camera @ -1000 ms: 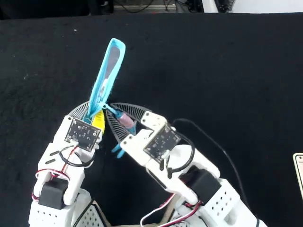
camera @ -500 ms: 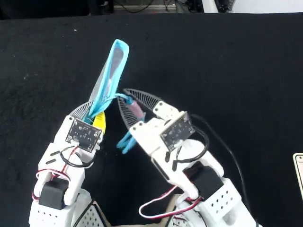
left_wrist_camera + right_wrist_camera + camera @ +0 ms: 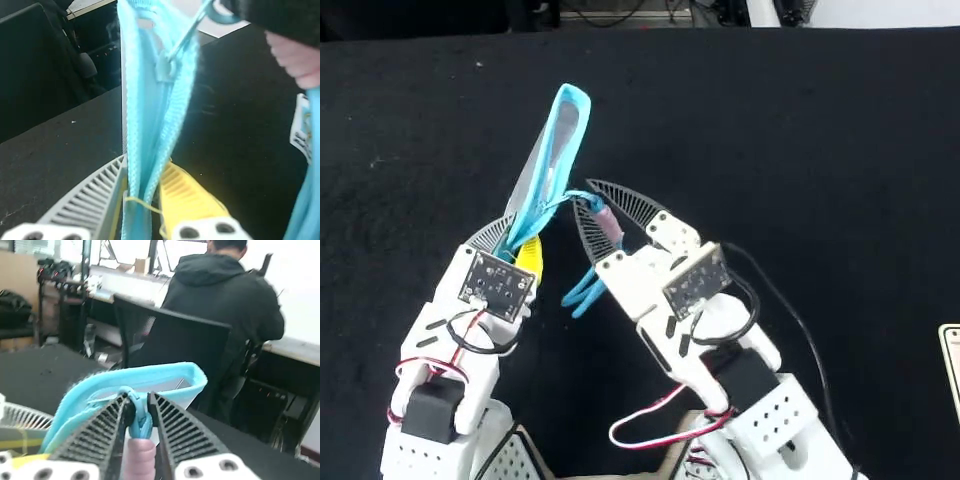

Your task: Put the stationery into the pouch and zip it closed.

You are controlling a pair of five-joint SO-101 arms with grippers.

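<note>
A light-blue pouch [image 3: 555, 150] stands on edge above the black table, tilted away from the arms. My left gripper [image 3: 515, 240] is shut on its near end, with the blue fabric [image 3: 145, 100] pinched between the grey finger and the yellow finger [image 3: 187, 200]. The zipper slider [image 3: 165, 70] sits on the pouch's seam, and its blue pull cord [image 3: 192, 30] is stretched taut to the side. My right gripper [image 3: 590, 205] is shut on that pull cord [image 3: 139, 422], just above a pink bead [image 3: 139, 457]. The cord's loose blue tail [image 3: 582, 290] hangs below the fingers.
Black cloth [image 3: 800, 150] covers the table, with open room at the far side and to the right. A pale card [image 3: 952, 365] lies at the right edge. The two arms stand close together at the near edge.
My right gripper has moved away from the left arm and farther up the table, drawing the pull cord tight. The pouch has tilted slightly to the right. The left arm has kept still.
</note>
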